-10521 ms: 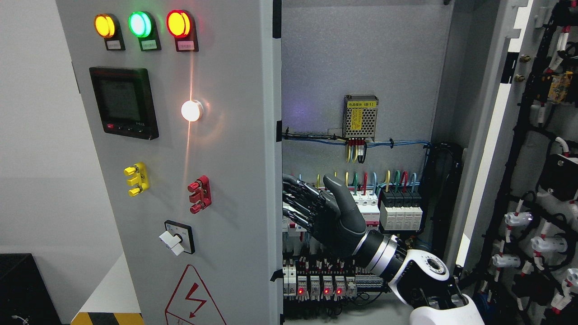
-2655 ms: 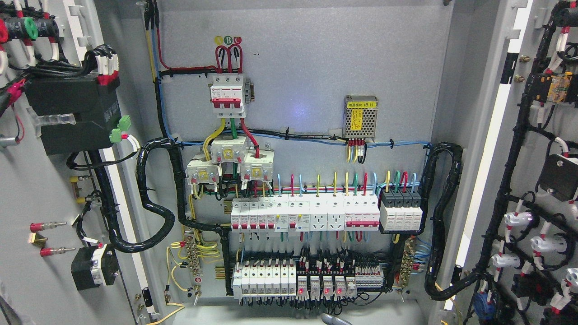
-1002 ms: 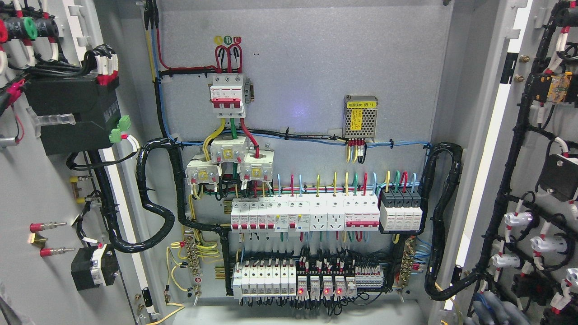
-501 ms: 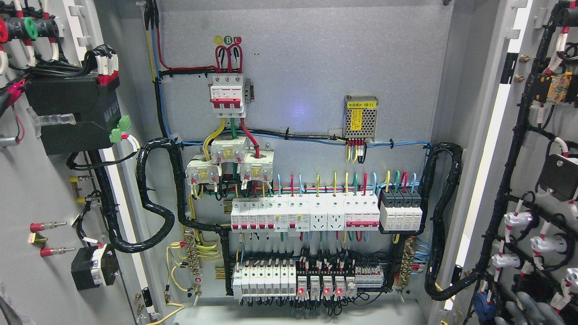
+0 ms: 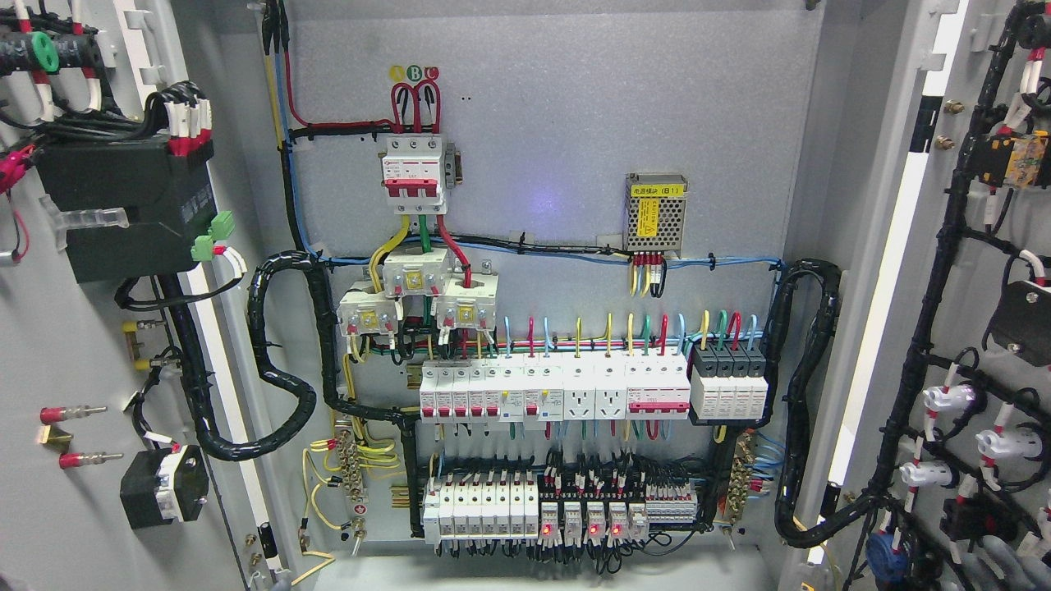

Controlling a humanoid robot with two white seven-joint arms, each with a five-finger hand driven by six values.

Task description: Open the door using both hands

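At the lower right corner of the frame, only a blurred grey part of the right hand [image 5: 1008,565], low in front of the inner face of the right grey metal door [image 5: 940,213]. Cannot tell if open or closed, because of the frame edge and the blur. Cannot tell either if touching the door or only near it.

Just around the hand, black cables and white plugs with red rings [image 5: 944,400], all fixed on this right door. Swung wide open, at the right side of the frame.

Across the picture, at the left side, the left grey metal door [image 5: 74,509], also swung wide open, with a black box [image 5: 123,205] and black wire bundles on the inner face.

Between both doors, the grey back panel of the electrical cabinet [image 5: 558,123], fully in sight. In the middle, a long row of white circuit breakers [image 5: 554,390] with coloured wires above. Higher and to the right, a small perforated metal box with a yellow label [image 5: 655,212]. Near the bottom, small red lights [image 5: 591,529], glowing. At the left of the panel, a thick black corrugated hose [image 5: 283,361], bent in a loop.
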